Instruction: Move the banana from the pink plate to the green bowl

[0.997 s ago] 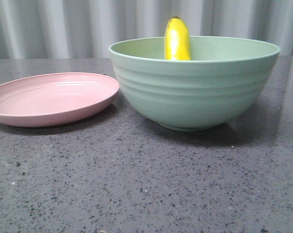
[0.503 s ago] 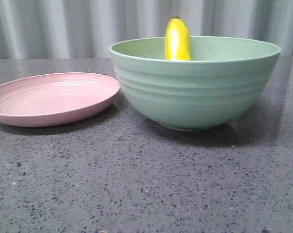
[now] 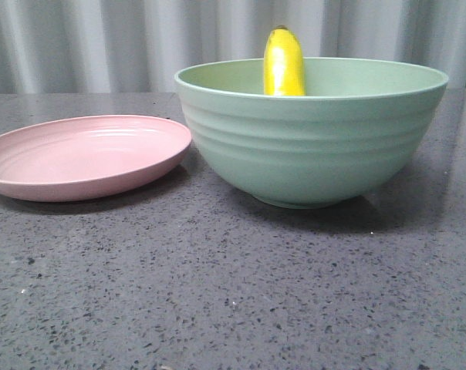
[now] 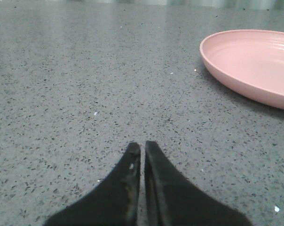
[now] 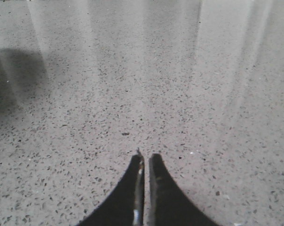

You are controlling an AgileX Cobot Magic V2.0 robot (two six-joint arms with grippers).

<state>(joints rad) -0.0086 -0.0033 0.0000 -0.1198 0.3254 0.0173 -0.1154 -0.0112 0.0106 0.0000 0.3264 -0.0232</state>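
The yellow banana [image 3: 283, 65] stands on end inside the pale green bowl [image 3: 310, 146], its dark tip poking above the rim. The pink plate [image 3: 82, 158] lies bare just left of the bowl, its rim close to the bowl's side. It also shows in the left wrist view [image 4: 255, 66]. My left gripper [image 4: 142, 145] is shut and empty, low over the stone table, apart from the plate. My right gripper [image 5: 146, 156] is shut and empty over bare table. Neither gripper shows in the front view.
The dark speckled stone table [image 3: 233, 293] stretches in front of the plate and bowl. A grey pleated curtain [image 3: 102, 42] hangs behind the table. A dark shadow [image 5: 15, 80] lies on the table in the right wrist view.
The bowl, banana and plate show shifted a few pixels to the right in the front view. Nothing else has changed.
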